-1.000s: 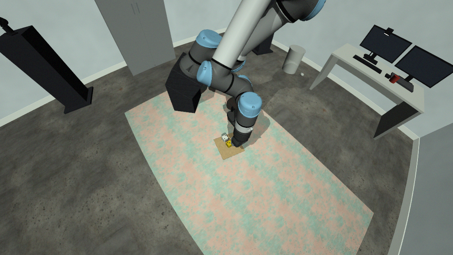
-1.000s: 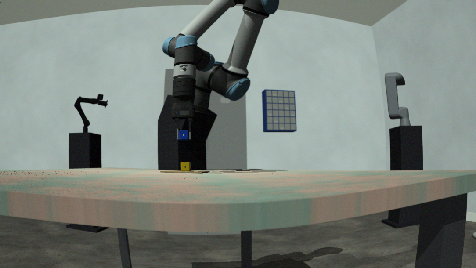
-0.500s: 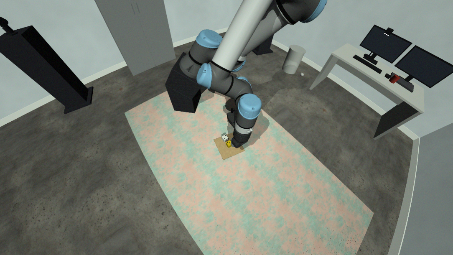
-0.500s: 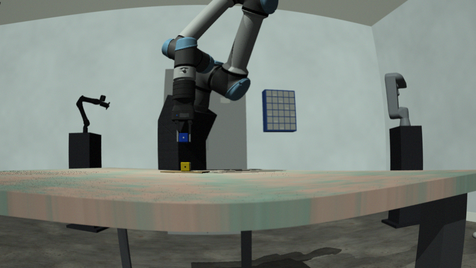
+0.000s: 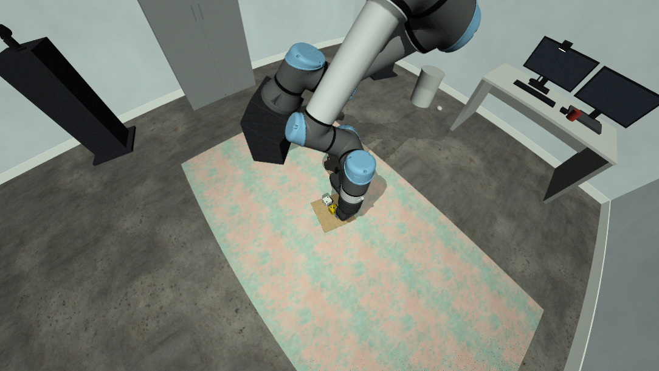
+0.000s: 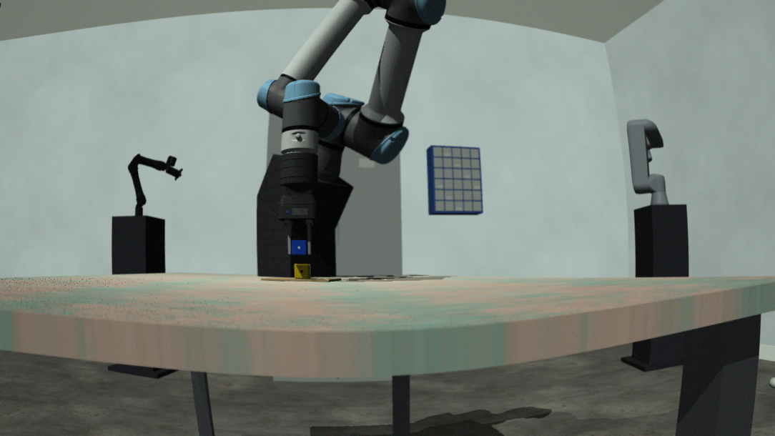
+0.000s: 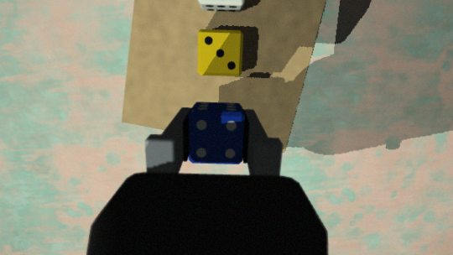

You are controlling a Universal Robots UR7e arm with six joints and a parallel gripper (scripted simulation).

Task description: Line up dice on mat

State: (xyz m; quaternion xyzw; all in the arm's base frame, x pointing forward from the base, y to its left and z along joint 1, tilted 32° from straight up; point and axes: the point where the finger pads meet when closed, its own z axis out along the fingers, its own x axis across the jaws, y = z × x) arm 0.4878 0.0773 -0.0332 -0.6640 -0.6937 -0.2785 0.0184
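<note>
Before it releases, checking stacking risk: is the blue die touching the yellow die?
Apart. The exterior view shows the blue die held above the yellow die, a gap between.

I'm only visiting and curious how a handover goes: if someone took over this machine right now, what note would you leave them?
Gripper: shut on the blue die, four pips facing the wrist camera, held in the air above the near edge of the mat.
On the mat: yellow die showing three, white die beyond it, its top cut off in the wrist view.
Done: two dice placed in a row.
Left: lower the blue die onto the mat in line past the yellow one, same face up, then let go. There looks to be little mat left there, so place it carefully.
</note>
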